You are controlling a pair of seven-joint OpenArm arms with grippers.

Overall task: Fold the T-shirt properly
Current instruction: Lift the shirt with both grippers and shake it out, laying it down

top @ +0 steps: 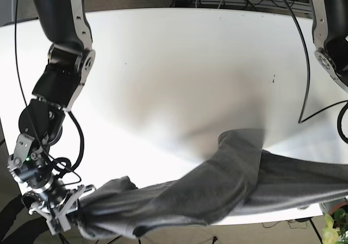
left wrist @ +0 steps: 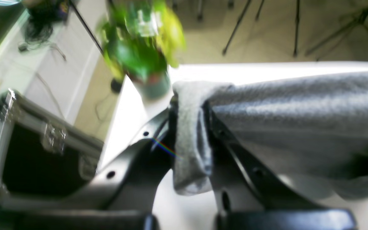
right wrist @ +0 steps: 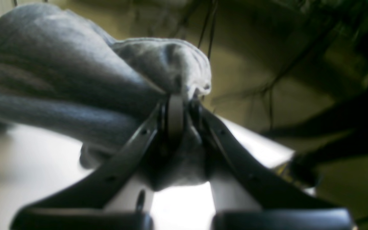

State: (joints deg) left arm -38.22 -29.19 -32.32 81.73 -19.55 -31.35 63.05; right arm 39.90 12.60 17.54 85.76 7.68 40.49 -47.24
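You have the shirt [top: 228,179] pinched in both closed grippers, right [right wrist: 179,105] and left [left wrist: 188,127], stretched in the air along the near edge of the table [top: 179,64], so this looks like the spreading step; next, lay it flat on the far side.

The T-shirt [top: 217,189] stretches along the table's [top: 179,64] front edge, between the right gripper [top: 68,211] and the base view's right edge.
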